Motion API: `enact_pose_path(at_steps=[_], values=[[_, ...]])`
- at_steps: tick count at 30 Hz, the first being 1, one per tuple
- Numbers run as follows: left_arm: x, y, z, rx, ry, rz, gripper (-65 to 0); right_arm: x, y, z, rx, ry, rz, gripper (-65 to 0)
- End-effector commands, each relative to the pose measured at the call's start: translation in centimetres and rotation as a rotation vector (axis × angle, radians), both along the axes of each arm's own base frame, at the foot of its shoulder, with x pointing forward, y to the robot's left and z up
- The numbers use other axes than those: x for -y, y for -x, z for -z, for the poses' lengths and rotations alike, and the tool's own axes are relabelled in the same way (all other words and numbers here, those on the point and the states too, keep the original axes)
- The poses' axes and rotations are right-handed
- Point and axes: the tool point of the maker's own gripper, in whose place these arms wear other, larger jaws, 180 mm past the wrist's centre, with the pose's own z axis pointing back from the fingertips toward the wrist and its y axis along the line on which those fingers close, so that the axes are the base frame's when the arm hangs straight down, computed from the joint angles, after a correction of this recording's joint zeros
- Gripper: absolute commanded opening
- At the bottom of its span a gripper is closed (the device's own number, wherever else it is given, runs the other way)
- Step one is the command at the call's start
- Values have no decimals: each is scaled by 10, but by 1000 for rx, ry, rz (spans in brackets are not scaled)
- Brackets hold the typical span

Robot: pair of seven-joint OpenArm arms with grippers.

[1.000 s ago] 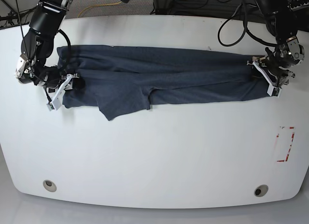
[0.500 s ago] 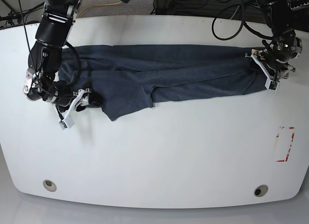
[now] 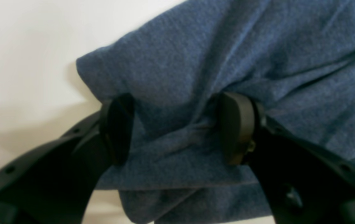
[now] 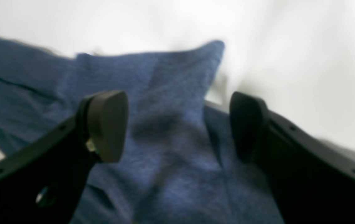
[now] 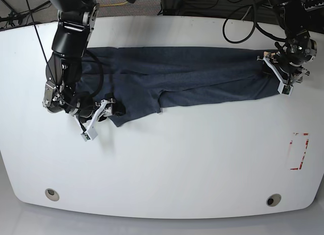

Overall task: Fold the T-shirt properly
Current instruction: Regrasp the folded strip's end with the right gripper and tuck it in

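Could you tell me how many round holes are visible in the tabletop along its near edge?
2: one hole near the front corner on the right arm's side, the other hole near the front corner on the left arm's side.

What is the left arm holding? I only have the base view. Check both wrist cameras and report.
Observer: In the left wrist view, the left fingers stand apart over the T-shirt and grip nothing.
Operator: Now the right arm.
Observer: In the right wrist view, the right fingers stand apart above the cloth and grip nothing.
Operator: Tell me what lies under them.
Observer: A pointed corner of the shirt, with the bare white table beyond it.
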Motion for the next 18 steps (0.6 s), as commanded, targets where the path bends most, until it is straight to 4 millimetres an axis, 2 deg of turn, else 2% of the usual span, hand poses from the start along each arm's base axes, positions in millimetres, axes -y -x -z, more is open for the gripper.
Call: enact_pose_path(at_steps=[1,2,4,8,9,11,14,18], values=[[-5,-2,-6,6,-24,3,-253,-2,-13,-15,53,-23,4,-181],[-5,-2,-6,6,-24,3,-253,-2,-13,-14,51,-23,4,-205],[-5,-2,-6,6,-24,3,-253,-8,-11,-13,52,-36,1,-320],[-6,-2,-4,2,-22,1,-253,-13,-10,-25,98,-29,-5,-626],[-6,-2,-4,0,-21,0,-253,-13,-8,-28,111,-20,-8,-650],[-4,-2,-3,-1,-20,5,-253,-13,-5,-39,155,4,-16,-650],[-4,-3,-4,1,-20,4,-253,-11,10,-50,196,56,-34,-650],[-4,-4,-4,2,-22,6,-253,-3,27,-48,191,91,-28,-650]])
